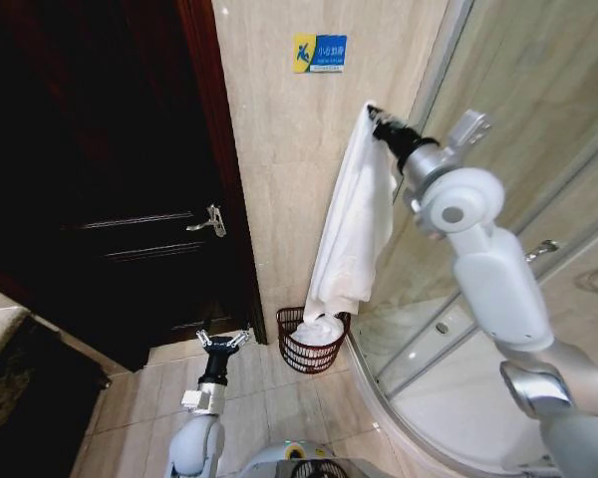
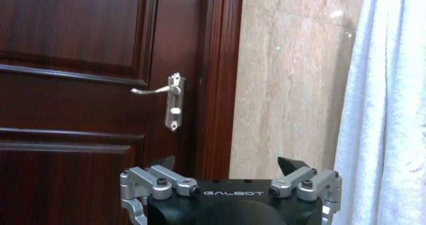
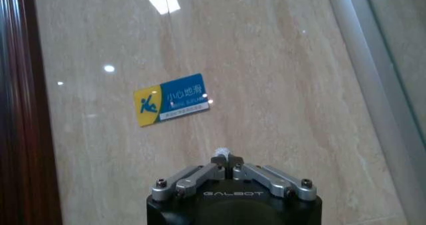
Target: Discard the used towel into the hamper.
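Right now the right gripper (image 1: 379,119) is up high, well above the hamper (image 1: 312,341), and it is pinching the top corner of the white towel (image 1: 349,229). In the right wrist view its fingers are pressed together with a small tuft of towel poking out between the tips. The towel hangs down long and straight from the gripper, and its bottom end is already bunched up inside the hamper. The hamper sits on the floor, against the tan wall, between the dark door (image 1: 100,179) and the glass shower (image 1: 498,329).

The left gripper (image 1: 223,344) waits low down, just beside the hamper on the door side, with its fingers spread wide and nothing in them.

I think the step in hand is dropping the towel in. Most of the cloth is above the hamper, so letting go from this high could make it flop over the rim and land on the floor. A good way is to bring the right gripper down slowly, straight above the hamper, so the towel folds up into it bit by bit. Letting go is best only when the gripper is close above the rim. It should stay apart from the shower glass and the wall on the way. The hamper looks light, so a bump could tip it
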You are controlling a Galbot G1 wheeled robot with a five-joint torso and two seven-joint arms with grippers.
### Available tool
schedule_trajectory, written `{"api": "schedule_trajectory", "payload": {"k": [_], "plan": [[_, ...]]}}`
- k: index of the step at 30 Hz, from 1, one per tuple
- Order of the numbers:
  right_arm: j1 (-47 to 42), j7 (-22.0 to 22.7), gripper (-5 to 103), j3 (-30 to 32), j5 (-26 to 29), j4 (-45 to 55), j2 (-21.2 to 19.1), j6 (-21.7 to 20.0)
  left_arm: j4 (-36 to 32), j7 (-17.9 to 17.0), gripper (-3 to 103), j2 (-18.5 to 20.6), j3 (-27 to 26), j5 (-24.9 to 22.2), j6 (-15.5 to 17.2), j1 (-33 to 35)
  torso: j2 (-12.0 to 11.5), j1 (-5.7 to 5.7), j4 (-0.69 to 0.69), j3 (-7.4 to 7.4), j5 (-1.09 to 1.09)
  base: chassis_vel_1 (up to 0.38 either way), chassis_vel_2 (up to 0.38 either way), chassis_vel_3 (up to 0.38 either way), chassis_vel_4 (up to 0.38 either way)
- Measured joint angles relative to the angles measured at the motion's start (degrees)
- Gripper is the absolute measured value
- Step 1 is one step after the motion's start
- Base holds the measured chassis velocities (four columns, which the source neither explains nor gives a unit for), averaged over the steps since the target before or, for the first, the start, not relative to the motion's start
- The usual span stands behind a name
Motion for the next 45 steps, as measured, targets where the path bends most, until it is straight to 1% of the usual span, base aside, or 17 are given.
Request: {"api": "schedule_trajectory", "payload": {"k": [13,18,22,24,27,31,37,45], "plan": [[1.1,0.6,1,-1.1,0.3,-0.1,1.3,0.2,0.6,0.1,100,-0.1,0.4,0.1,0.3,-0.9,0.0,-0.01,0.01,-0.01,-0.01,0.0,0.0,0.0,0.0],[-1.3,0.2,1,-1.2,-1.8,-0.7,1.4,0.0,0.7,0.1,100,0.2,0.3,0.0,0.4,-1.1,0.0,-0.01,-0.01,-0.02,0.01,0.0,0.0,0.0,0.0],[-1.1,0.0,1,-0.7,-2.4,-1.8,1.8,0.1,0.7,0.1,100,0.2,0.4,-0.1,0.4,-1.3,0.0,-0.01,0.0,-0.01,0.01,0.0,0.0,0.0,0.0],[0.6,-0.1,1,0.0,-2.2,-2.7,1.4,0.1,0.7,0.2,100,0.3,0.4,-0.2,0.5,-1.2,0.0,-0.01,0.01,-0.02,-0.02,0.0,0.0,0.0,0.0],[1.6,-0.3,1,0.3,-1.8,-3.0,0.4,0.0,0.6,0.2,100,0.5,0.4,-0.3,0.6,-1.1,0.0,-0.02,0.0,-0.02,-0.01,0.0,0.0,0.0,0.0],[0.9,-0.4,1,0.1,-1.6,-2.3,-0.1,-0.3,0.6,0.3,100,0.7,0.4,-0.6,0.6,-1.2,0.0,-0.02,-0.01,-0.02,-0.01,0.0,0.0,0.0,0.0],[-2.7,-0.4,1,-1.4,-2.0,-0.3,1.1,-0.5,0.6,0.4,100,0.7,0.3,-0.8,0.5,-1.0,0.0,-0.02,0.0,-0.02,0.0,0.0,0.0,0.0,0.0],[-1.7,-0.4,1,-2.6,-2.1,-0.3,1.9,-0.3,0.9,0.4,100,0.6,0.1,-0.9,0.4,-1.0,0.0,-0.02,0.01,-0.02,-0.02,0.0,0.0,0.0,0.0]]}}
